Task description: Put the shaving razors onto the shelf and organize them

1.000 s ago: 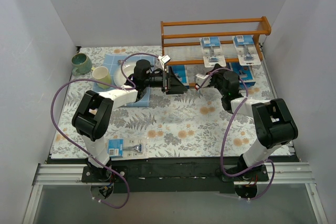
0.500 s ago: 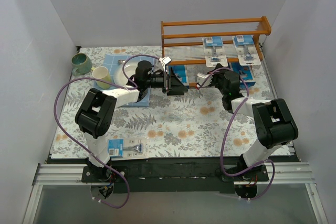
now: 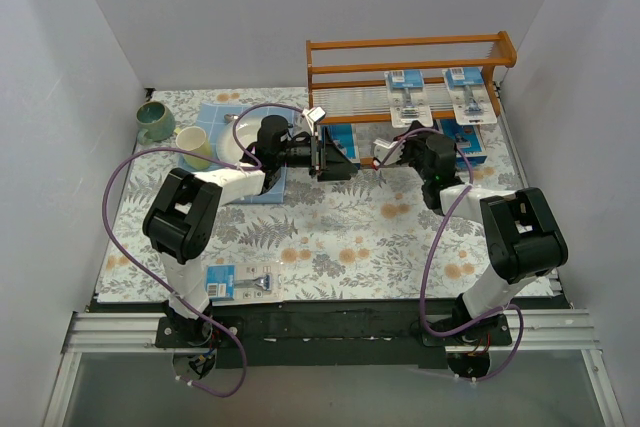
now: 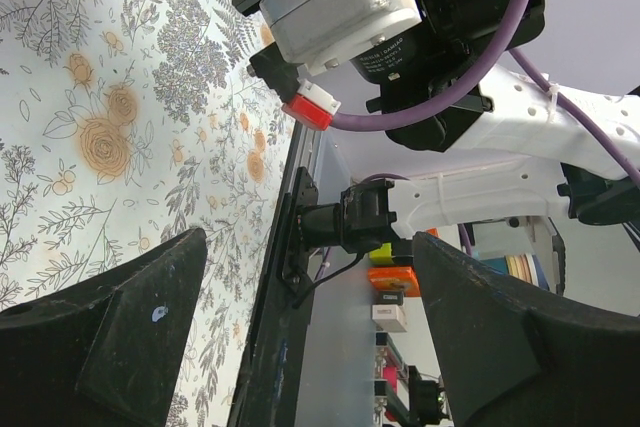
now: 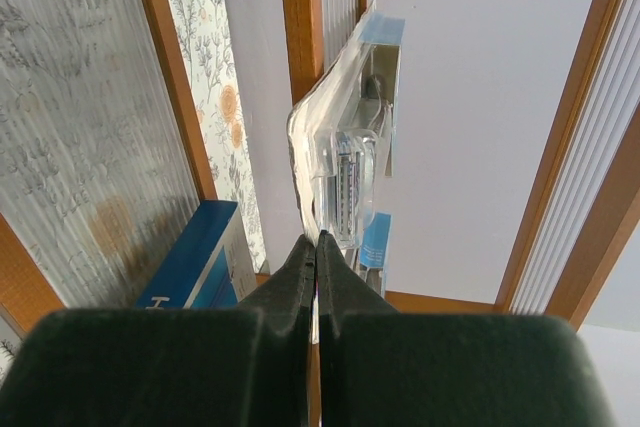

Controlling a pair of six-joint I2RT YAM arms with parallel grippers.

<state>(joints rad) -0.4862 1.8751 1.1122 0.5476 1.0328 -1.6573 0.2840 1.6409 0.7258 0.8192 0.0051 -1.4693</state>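
Note:
The shelf (image 3: 410,47) stands at the back right. Two razor packs (image 3: 403,88) (image 3: 468,90) lie on its middle tier. Two more packs (image 3: 343,137) (image 3: 466,137) sit at its lowest level. Another pack (image 3: 240,280) lies on the table near the left arm's base. My right gripper (image 3: 398,143) is at the shelf's lower front. In the right wrist view it (image 5: 316,242) is shut on the edge of a razor pack (image 5: 350,137), held edge-on between shelf rails (image 5: 300,7). My left gripper (image 3: 332,159) is open and empty (image 4: 310,347) just left of it.
A green cup (image 3: 155,120), a pale mug (image 3: 195,145), a white bowl (image 3: 238,137) and a blue cloth (image 3: 215,115) sit at the back left. A blue box (image 5: 195,257) lies under the shelf beside the right fingers. White walls enclose the floral table (image 3: 330,227).
The left arm has shifted slightly toward the shelf. The right gripper stays shut on its pack at the shelf.

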